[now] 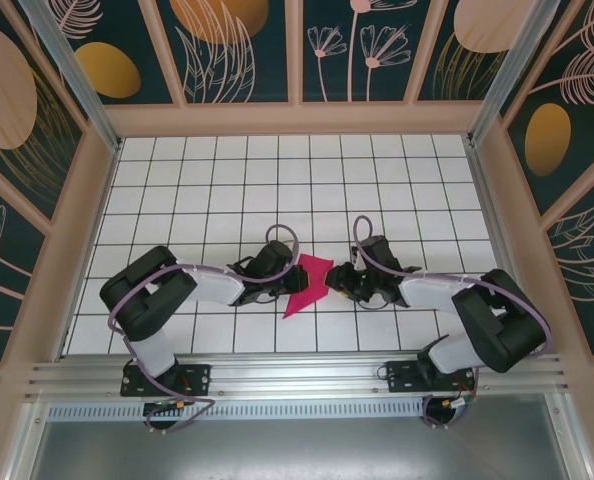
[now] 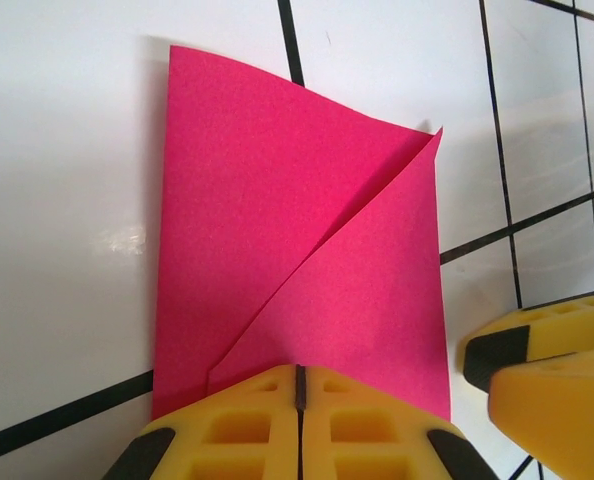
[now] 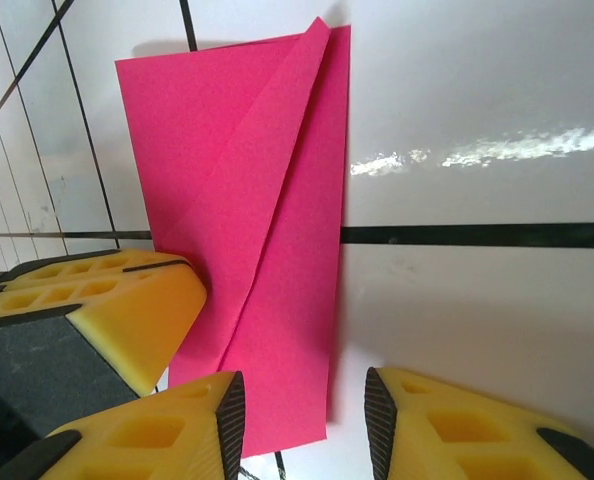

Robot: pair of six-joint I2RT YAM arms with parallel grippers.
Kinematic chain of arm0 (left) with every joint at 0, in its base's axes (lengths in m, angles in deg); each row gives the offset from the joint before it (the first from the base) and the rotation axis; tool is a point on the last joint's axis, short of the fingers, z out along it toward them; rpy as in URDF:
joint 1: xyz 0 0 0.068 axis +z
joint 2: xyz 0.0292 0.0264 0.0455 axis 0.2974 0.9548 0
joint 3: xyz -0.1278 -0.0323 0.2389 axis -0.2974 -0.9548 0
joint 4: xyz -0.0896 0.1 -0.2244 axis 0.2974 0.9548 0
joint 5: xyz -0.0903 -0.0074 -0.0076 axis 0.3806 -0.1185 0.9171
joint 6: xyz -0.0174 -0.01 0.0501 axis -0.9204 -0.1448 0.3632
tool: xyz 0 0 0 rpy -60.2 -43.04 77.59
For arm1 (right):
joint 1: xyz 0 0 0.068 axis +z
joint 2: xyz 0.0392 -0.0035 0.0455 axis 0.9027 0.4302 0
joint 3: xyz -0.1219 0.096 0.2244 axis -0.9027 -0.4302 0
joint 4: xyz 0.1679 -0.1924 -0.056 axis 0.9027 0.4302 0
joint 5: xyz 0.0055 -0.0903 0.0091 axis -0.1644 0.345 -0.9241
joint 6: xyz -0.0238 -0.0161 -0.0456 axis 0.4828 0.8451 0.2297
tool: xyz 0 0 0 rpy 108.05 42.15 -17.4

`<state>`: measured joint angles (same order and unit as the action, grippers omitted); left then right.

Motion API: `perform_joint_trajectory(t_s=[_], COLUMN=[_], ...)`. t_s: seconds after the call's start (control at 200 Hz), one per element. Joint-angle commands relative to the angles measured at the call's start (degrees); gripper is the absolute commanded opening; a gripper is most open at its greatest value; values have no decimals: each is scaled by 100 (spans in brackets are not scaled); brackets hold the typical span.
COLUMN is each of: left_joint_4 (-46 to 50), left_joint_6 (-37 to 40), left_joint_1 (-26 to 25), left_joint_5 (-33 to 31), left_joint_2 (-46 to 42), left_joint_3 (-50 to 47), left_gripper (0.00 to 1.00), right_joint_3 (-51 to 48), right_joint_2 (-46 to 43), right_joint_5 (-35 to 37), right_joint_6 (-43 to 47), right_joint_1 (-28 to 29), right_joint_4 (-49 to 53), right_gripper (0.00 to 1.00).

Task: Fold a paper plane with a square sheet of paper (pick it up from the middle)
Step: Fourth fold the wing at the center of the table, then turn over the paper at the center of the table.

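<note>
**Folded pink sheet between two pincers**

The creased magenta-pink square sheet of paper (image 1: 307, 285) lies on the white tiled table (image 1: 227, 180), one flap folded diagonally. The left pincer (image 2: 299, 385) is pressed together at its edge. The right pincer (image 3: 305, 420) stands apart, straddling the opposite edge.

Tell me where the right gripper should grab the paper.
Take the paper's near end, the strip lying between the right gripper's open fingers, coming straight in from its own side. The left gripper presses on the paper near another edge, and this end looks lifted off the table, so a finger should fit under.
</note>
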<state>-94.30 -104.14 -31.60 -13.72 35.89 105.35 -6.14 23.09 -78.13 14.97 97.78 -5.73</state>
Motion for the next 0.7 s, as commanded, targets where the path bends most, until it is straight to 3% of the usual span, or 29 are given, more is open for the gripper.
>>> perform_joint_trajectory(t_s=[0.0,0.455,0.696], left_joint_4=[14,-153,-153], left_joint_6=[-308,-584,-577], left_joint_1=[12,13,13], left_joint_5=[319,334,367], left_joint_2=[212,292,319], left_joint_3=[-142,-287,-290], left_gripper=[6,6,5], right_joint_3=[124,162,107], right_joint_2=[79,430,133], right_joint_5=[235,354,551], right_joint_6=[-451,-1109,-1154], right_joint_1=[163,537,550], right_joint_4=[47,-513,-905], right_gripper=[40,38,37])
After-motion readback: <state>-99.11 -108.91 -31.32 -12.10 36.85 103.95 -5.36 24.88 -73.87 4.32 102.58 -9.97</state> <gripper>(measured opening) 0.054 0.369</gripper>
